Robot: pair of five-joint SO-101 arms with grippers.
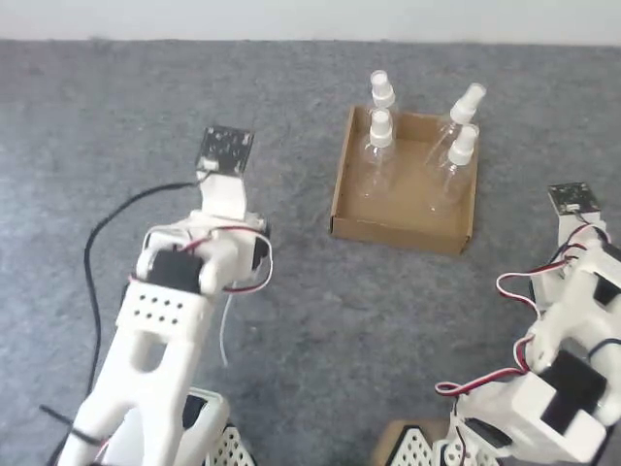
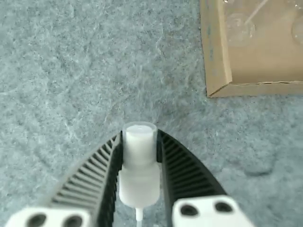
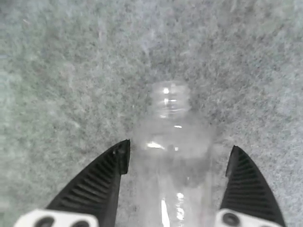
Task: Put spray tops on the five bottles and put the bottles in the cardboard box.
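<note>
**Uncapped bottle (image 3: pixel 169 101) framed, spray top (image 2: pixel 138 165) gripped**

On the grey carpet (image 1: pixel 116 116), the cardboard box (image 1: pixel 398 231) holds four capped bottles (image 1: pixel 374 160). The right gripper (image 3: pixel 180 147) stands wide open around the clear uncapped bottle. The bottle's base is cut off, and contact is hard to judge. The left gripper (image 2: pixel 138 136) is clamped on the white spray top, whose tube runs out of frame.

the left gripper (image 2: pixel 139 140) is closed on a white spray top (image 2: pixel 138 165), its black ribbed fingers (image 2: pixel 106 163) pressed against both sides of the cap, whose thin tube points back toward the wrist. grey carpet (image 2: pixel 71 71) lies beneath. farther off is a corner of the cardboard box (image 2: pixel 215 52), with blurred clear bottles (image 2: pixel 236 26) inside.
</note>
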